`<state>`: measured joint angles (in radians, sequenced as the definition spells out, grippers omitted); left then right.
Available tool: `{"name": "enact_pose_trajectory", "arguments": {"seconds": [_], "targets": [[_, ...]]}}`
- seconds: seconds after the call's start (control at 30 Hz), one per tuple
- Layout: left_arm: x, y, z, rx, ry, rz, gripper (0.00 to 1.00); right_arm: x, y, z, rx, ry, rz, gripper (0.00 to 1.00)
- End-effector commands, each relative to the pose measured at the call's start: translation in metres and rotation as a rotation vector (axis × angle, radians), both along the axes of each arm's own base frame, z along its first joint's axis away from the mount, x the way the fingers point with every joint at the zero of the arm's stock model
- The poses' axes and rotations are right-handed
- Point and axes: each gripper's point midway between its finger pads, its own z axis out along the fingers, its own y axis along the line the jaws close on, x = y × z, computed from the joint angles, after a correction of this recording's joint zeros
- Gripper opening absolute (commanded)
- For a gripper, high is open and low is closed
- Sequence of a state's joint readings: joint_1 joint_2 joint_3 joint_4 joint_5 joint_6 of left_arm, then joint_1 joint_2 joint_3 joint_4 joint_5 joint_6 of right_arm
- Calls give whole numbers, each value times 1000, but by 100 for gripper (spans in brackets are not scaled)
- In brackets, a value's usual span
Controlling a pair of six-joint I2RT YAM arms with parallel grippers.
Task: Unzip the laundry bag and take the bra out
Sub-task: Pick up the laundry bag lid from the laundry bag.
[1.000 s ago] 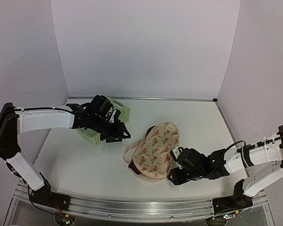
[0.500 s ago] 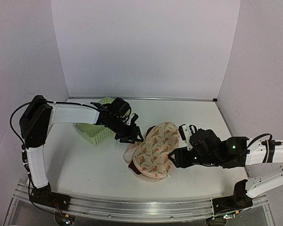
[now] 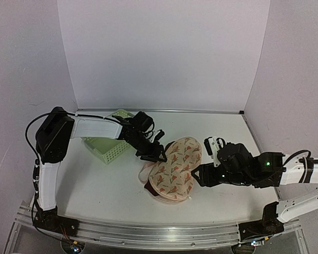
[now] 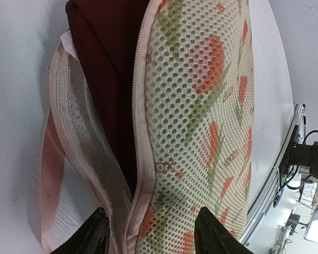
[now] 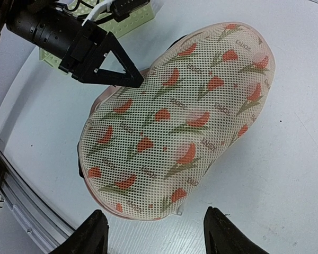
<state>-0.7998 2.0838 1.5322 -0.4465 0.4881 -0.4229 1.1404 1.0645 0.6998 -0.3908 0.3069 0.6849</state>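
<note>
Laundry bag [image 3: 176,168] flat near ctr of white table [image 3: 95,185], long axis slanting near-L to far-R in the top view. Mesh upper shell w/ orange-red & green flower print faces up.

Rim on the L-arm side gapes. L wrist view shows the zip teeth parted and the upper & lower shells separated. Dark maroon bra [image 4: 103,63] shows in that gap, inside the bag, not yet drawn out. Pale pink edging of the lower shell lies on the table beside the opening.

L gripper [image 3: 159,155] sits low at the bag's far-L rim. Jaws stand apart, one finger either side of the parted zip edge; no pinch on fabric visible, so it reads as released.

R gripper [image 3: 197,175] hovers well above the table by the bag's R flank, pointing at it. Jaws are spread wide, w/ only bare table and the bag's near rim ahead of them; nothing grasped. No contact w/ the bag.

Light green lattice basket [image 3: 110,151] stands at far-L under the L arm, apart from the bag.
</note>
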Motion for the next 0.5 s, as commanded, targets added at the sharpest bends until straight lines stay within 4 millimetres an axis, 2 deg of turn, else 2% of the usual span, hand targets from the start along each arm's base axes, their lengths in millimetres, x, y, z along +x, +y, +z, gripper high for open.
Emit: {"name": "enact_pose_trajectory", "arguments": {"seconds": [0.0,0.1,0.23,0.47], "targets": [[0,-11,12,-40,-36,-66,54,3,6,17,48,-23,-10,62],[-2,-12,14,-48,-37,-76,51,3,5,16,47,-20,-12,62],[-7,-11,11,-52,-15,-87,32,3,5,16,48,-19,-13,61],[-9,-4,14,-39,-26,-70,16,2,5,10,46,-4,-17,61]]}}
